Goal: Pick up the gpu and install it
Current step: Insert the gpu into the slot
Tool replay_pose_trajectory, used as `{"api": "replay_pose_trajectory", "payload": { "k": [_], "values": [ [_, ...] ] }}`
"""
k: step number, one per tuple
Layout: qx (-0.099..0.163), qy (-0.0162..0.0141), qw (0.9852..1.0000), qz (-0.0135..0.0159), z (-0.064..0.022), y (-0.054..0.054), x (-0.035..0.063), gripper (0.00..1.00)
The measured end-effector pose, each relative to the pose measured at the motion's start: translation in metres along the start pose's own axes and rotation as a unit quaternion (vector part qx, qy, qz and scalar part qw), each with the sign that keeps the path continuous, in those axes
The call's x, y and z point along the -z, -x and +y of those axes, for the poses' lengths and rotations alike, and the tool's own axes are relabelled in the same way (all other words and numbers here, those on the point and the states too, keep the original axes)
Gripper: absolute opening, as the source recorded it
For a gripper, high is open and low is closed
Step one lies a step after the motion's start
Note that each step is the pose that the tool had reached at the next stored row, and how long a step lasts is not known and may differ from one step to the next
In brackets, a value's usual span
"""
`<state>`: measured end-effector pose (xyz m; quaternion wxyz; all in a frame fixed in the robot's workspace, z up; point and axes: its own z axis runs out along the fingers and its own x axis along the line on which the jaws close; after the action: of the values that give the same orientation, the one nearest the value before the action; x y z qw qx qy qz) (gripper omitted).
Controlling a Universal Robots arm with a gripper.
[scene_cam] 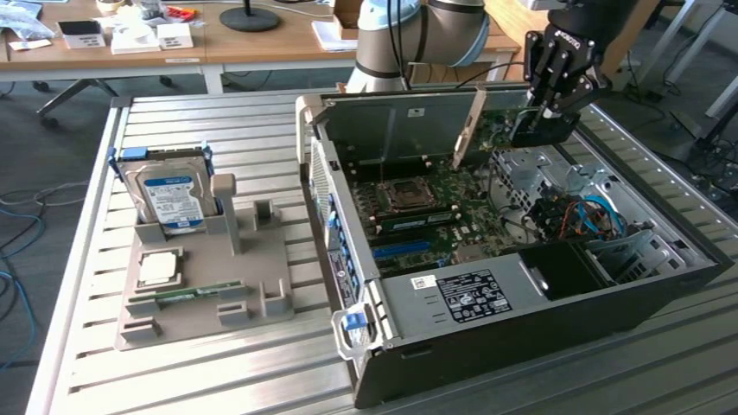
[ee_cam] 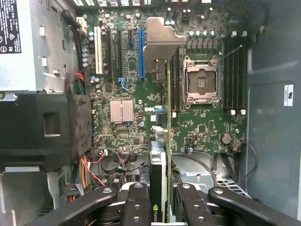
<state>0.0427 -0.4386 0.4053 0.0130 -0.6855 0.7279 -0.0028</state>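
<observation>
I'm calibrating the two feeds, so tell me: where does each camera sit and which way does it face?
Exterior view: off the arm, above the table, looking down into the open computer case; the arm and gripper show.
Wrist view: on the wrist, looking past the jaws, shut on the gpu, down at the motherboard.
Both share the gripper, gpu and motherboard.

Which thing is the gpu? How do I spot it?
Find the open black computer case. Above its green motherboard hangs the gpu, clamped in the arm's jaws. It's the only part in the air, with a black cooler and silver bracket.
</observation>
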Motion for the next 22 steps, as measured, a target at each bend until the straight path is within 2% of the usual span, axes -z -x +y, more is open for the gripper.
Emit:
{"api": "replay_pose_trajectory", "payload": {
  "k": [2,4,8,11,22],
  "values": [
    [0.000,0.0000,1.0000,-0.0004,0.0000,0.0000,-0.0001,0.27],
    [0.000,0.0002,1.0000,-0.0053,0.0004,0.0000,-0.0001,0.27],
    [-0.001,0.0005,1.0000,-0.0095,0.0008,0.0000,-0.0001,0.27],
    [-0.002,0.0005,0.9999,-0.0102,0.0015,-0.0004,-0.0009,0.27],
    [-0.004,0.0005,0.9999,-0.0101,0.0022,-0.0009,-0.0022,0.27]
  ]
}}
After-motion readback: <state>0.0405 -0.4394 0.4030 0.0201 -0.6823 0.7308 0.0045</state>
